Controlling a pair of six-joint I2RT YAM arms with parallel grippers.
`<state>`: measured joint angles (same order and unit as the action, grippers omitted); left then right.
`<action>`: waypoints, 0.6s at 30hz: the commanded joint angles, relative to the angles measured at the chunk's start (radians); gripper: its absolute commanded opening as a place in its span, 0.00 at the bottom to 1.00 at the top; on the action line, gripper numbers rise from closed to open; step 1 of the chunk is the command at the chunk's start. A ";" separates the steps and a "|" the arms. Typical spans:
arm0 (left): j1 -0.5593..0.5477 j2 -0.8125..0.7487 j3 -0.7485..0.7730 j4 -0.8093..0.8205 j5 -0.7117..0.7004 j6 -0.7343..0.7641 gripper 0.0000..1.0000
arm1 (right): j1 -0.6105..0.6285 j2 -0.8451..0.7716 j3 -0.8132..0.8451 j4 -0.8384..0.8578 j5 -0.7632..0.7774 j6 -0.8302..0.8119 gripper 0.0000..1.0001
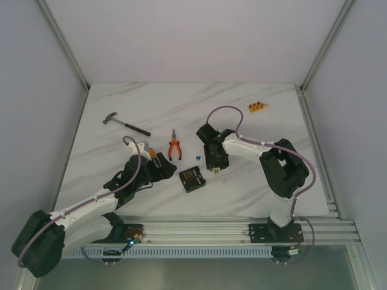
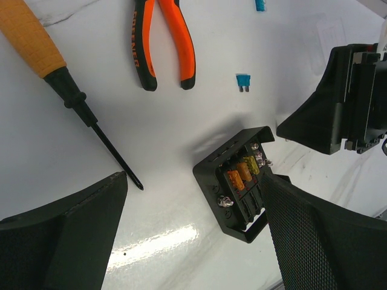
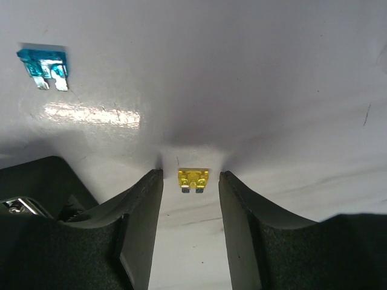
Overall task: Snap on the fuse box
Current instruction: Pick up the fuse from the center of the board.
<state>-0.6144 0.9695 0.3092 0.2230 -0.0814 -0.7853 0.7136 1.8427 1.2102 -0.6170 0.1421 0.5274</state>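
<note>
The fuse box [image 1: 192, 179] sits uncovered on the table [image 1: 272, 127] between the arms, fuses showing. The right gripper [image 1: 214, 165] straddles a loose yellow fuse [image 3: 193, 179], fingers parted and clear of it, while the left gripper [image 1: 162, 168] gapes empty beside the box. Pinching that fuse squarely looks like the next move.

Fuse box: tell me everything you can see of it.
The fuse box is a small black square housing, plastic-looking, lying flat on the white marbled table between the two arms, open side up, no lid on it. Inside, orange and yellow blade fuses stand in a row beside silvery screw terminals; slots run along one wall. It sits askew to the table edge. A finger of the open left tool covers one corner in the left wrist view; whether they touch cannot be told.
</note>
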 commanded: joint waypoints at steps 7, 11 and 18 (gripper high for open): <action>0.005 -0.003 0.014 -0.010 0.007 0.009 1.00 | 0.004 0.053 0.034 -0.053 -0.004 0.017 0.42; 0.005 -0.004 0.014 -0.008 0.012 0.009 1.00 | 0.004 0.069 0.031 -0.052 0.001 0.018 0.39; 0.005 0.002 0.011 0.024 0.066 -0.002 1.00 | 0.004 0.053 0.008 -0.044 0.013 0.031 0.30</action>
<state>-0.6144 0.9695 0.3092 0.2234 -0.0616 -0.7853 0.7155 1.8709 1.2335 -0.6399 0.1310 0.5426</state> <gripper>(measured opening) 0.998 0.327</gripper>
